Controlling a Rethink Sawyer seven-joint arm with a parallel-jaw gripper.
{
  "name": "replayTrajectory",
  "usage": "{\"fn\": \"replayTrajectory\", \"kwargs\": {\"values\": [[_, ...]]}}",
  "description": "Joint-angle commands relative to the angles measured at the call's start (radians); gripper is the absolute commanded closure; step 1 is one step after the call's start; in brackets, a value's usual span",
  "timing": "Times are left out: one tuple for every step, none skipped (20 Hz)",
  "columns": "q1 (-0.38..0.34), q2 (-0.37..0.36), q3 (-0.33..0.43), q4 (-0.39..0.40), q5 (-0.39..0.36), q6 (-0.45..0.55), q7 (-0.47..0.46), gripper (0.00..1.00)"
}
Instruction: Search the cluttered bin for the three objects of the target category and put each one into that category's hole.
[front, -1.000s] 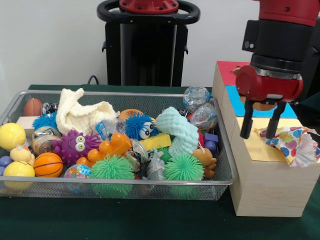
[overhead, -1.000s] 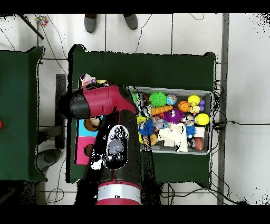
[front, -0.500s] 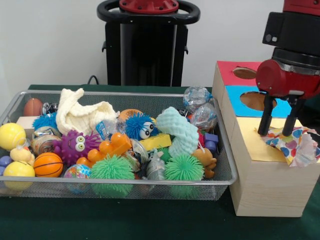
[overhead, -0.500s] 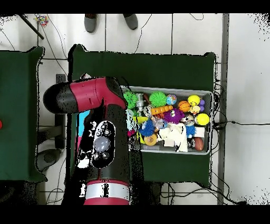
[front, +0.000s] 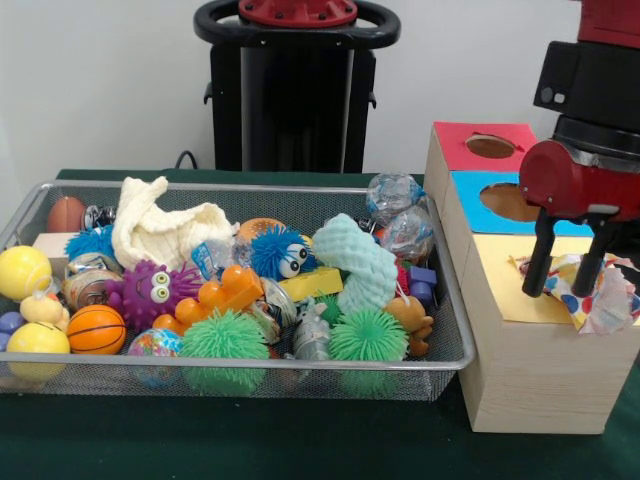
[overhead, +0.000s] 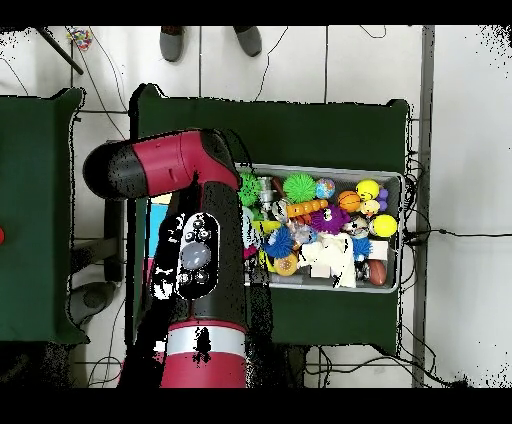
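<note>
Counter: green cloth (front: 250, 440) is covering it under the wire bin (front: 440, 350).
Gripper (front: 568, 290): hanging fingers apart, straddling polka-dot fabric (front: 600, 290) on the wooden box (front: 530, 370).
Room: white wall (front: 100, 80) is standing behind.

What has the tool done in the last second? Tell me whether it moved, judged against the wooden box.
Yes. The tool has shifted rightward in the front view, from the wooden box's left edge to over the patterned cloth on its yellow section.

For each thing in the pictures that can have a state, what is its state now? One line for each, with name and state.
gripper: open, empty, over the yellow section.
polka-dot cloth: crumpled on the yellow section, hanging over the box edge.
wooden box: upright beside the bin; red and blue holes uncovered.
wire bin: full of toys.
white knit cloth: bunched in the bin.
</note>
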Motion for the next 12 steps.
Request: {"fn": "replayTrajectory", "kwargs": {"values": [[-0.05,0.034,0.068,0.017,0.005,0.066,0.061,0.0],[-0.048,0.035,0.064,0.017,0.0,0.061,0.063,0.0],[-0.043,0.033,0.053,0.021,-0.008,0.046,0.071,0.0],[-0.037,0.032,0.041,0.021,-0.019,0.026,0.081,0.0],[-0.033,0.031,0.032,0.027,-0.027,0.002,0.092,0.0],[-0.032,0.029,0.026,0.033,-0.032,-0.015,0.101,0.0],[-0.032,0.027,0.026,0.035,-0.032,-0.019,0.102,0.0],[-0.033,0.025,0.026,0.036,-0.032,-0.023,0.102,0.0],[-0.032,0.022,0.025,0.04,-0.034,-0.026,0.101,0.0],[-0.031,0.018,0.024,0.043,-0.036,-0.03,0.1,0.0],[-0.03,0.016,0.021,0.046,-0.04,-0.036,0.102,0.0],[-0.028,0.018,0.016,0.046,-0.043,-0.044,0.106,0.0]]}}
